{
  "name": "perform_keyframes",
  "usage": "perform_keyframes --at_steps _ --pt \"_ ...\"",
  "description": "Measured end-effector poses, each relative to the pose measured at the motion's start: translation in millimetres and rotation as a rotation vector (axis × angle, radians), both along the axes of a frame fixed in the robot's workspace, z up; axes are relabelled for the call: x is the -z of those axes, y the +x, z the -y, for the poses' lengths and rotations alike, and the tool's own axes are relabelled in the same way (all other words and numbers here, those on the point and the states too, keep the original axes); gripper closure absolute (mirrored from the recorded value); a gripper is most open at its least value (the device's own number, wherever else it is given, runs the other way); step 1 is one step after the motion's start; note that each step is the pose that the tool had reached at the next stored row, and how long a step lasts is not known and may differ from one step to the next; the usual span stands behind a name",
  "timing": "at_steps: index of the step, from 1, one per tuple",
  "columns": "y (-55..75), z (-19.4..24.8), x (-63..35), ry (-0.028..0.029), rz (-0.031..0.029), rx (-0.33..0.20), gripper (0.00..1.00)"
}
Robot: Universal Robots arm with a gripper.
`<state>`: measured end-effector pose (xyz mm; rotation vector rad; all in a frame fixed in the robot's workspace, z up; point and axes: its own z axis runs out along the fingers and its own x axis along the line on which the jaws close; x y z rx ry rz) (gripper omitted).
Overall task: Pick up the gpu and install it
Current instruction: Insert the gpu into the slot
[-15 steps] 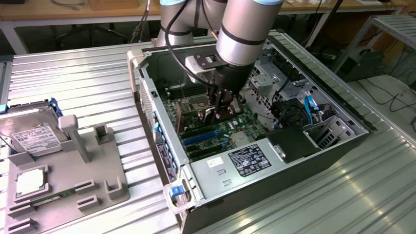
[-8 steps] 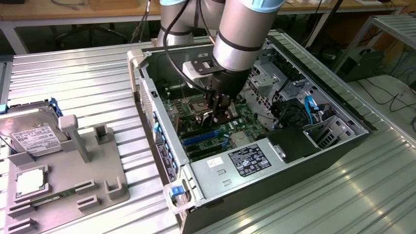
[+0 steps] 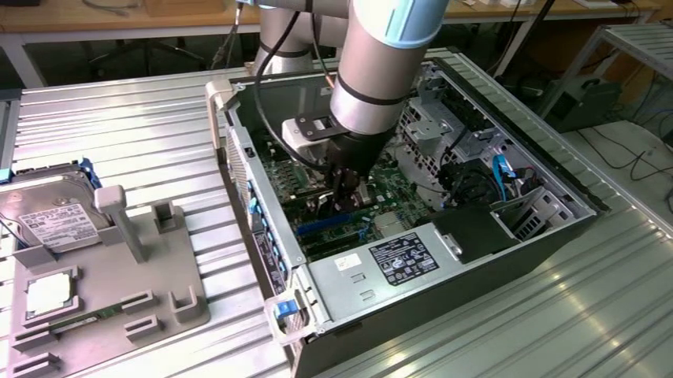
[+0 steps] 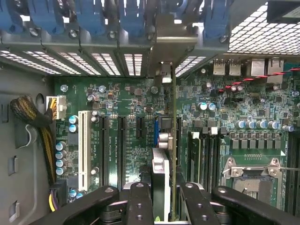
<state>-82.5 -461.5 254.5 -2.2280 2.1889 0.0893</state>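
Black fingers on a black card: my tool (image 4: 165, 199) is clamped onto the gpu (image 4: 160, 178), jaws narrowed to the card's thickness, one finger on each face. So the pick-up is done, by the look of it.

The card stands on edge inside the computer case (image 3: 421, 315), over the green motherboard (image 4: 117, 101). Its silver bracket (image 4: 168, 40) is up against the case's rear wall, at the row of blue slot clips (image 4: 89, 14). In the exterior view the tool (image 3: 345, 197) sits deep in the case, near the middle of the board.

Installed? Not finished, I'd say. I'm gripping the card, and I cannot tell whether its lower edge sits in a slot or hangs just above one.

Count time. One gpu, one tool, one case, lying on its side on the ribbed metal desk (image 3: 126, 126). Toward the desk's edge at the exterior view's left is one grey fixture (image 3: 147, 268) carrying three parts: one hard drive (image 3: 47, 220), one square processor chip (image 3: 47, 295) and one slim green memory stick (image 3: 74, 321). On the board, one white slot (image 4: 84, 150) lies well apart from the card.
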Motion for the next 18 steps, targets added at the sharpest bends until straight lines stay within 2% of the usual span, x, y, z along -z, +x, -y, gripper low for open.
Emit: perform_keyframes --at_steps 1,3,4,7,8,15,18 --pt "0.7 0.0 0.1 0.0003 -0.0004 0.000 0.72" --pt "4.5 -0.1 0.3 -0.0001 -0.0055 0.000 0.72" --pt "4.5 2.4 0.8 0.0003 -0.0056 0.000 0.72" --pt "3.6 2.5 1.4 0.0000 -0.0057 0.019 0.72" --pt "2.6 2.5 1.4 -0.0002 -0.0118 0.027 0.72" --pt "2.3 2.5 3.3 -0.0001 -0.0142 0.029 0.72" --pt "0.6 2.5 4.7 -0.0002 -0.0174 0.030 0.72"
